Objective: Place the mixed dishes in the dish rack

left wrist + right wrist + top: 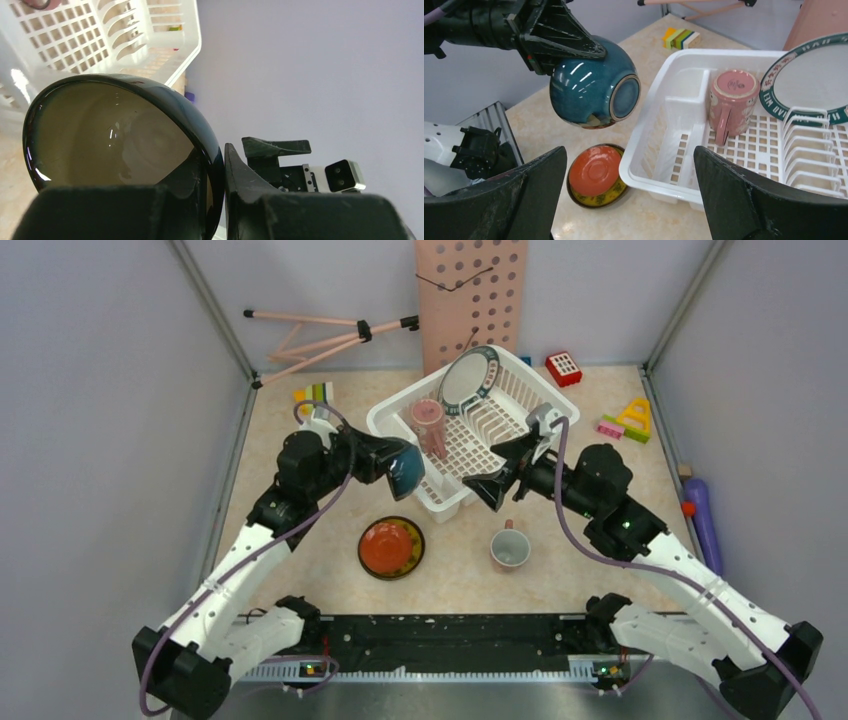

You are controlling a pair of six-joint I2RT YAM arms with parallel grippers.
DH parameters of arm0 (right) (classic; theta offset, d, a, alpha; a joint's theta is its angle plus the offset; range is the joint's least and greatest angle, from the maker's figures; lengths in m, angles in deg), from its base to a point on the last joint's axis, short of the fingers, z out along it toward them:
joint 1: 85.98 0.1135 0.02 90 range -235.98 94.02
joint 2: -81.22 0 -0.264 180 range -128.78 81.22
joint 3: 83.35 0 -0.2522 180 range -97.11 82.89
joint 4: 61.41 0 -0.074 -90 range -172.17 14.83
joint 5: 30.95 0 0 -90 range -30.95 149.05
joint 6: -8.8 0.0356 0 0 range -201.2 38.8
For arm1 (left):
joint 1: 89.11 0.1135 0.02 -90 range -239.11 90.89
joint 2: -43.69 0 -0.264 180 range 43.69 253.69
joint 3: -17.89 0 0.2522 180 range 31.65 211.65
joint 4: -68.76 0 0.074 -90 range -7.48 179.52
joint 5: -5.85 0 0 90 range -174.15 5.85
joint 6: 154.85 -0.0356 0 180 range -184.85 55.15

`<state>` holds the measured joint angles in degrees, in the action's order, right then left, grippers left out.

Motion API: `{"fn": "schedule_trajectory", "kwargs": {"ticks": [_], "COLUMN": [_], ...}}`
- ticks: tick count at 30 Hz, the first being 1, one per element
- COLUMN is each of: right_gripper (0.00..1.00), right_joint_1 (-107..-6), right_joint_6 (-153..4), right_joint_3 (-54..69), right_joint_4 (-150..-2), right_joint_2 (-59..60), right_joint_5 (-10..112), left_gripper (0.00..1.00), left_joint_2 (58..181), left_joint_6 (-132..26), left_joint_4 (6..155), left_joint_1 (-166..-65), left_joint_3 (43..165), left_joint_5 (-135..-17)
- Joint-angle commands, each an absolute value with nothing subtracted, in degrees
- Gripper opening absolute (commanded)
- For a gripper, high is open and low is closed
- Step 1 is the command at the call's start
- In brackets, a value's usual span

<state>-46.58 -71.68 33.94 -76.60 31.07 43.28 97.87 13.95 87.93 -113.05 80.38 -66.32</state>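
Observation:
My left gripper [398,466] is shut on the rim of the small blue bowl [408,470], holding it tilted in the air beside the near-left corner of the white dish rack [505,405]. In the left wrist view the bowl [115,135] fills the lower left of the frame, its rim pinched between the fingers [240,175]. In the right wrist view the bowl [591,85] hangs above the table. My right gripper [492,486] is open and empty at the rack's near edge [659,175]. A pink cup [731,100] and a teal-rimmed plate [809,75] stand in the rack. A red saucer [389,544] lies on an olive-yellow dish [614,194]. A pink-handled cup [510,548] stands on the table.
A pink perforated board [470,295] leans behind the rack, with a tripod [330,335] to its left. Coloured blocks [313,393] lie at the far left, a red block [563,368] and a yellow A block [633,418] at the far right. A purple tube [703,520] lies along the right wall.

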Motion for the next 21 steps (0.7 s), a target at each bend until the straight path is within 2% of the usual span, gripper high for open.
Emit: {"fn": "schedule_trajectory", "kwargs": {"ticks": [1, 21], "right_gripper": [0.96, 0.96], "right_joint_1": [-46.0, -46.0], "right_joint_6": [-72.4, -67.3], "right_joint_3": [33.7, 39.4], "right_joint_4": [-69.2, -57.4], "right_joint_2": [32.5, 31.9], "right_joint_5": [41.8, 41.5], "left_gripper": [0.0, 0.0], "left_joint_2": [98.9, 106.3], "left_joint_6": [15.5, 21.0], "left_joint_4": [75.3, 67.9], "left_joint_1": [-113.9, -114.9], "left_joint_3": [86.9, 89.4], "left_joint_5": [-67.4, -66.0]}}
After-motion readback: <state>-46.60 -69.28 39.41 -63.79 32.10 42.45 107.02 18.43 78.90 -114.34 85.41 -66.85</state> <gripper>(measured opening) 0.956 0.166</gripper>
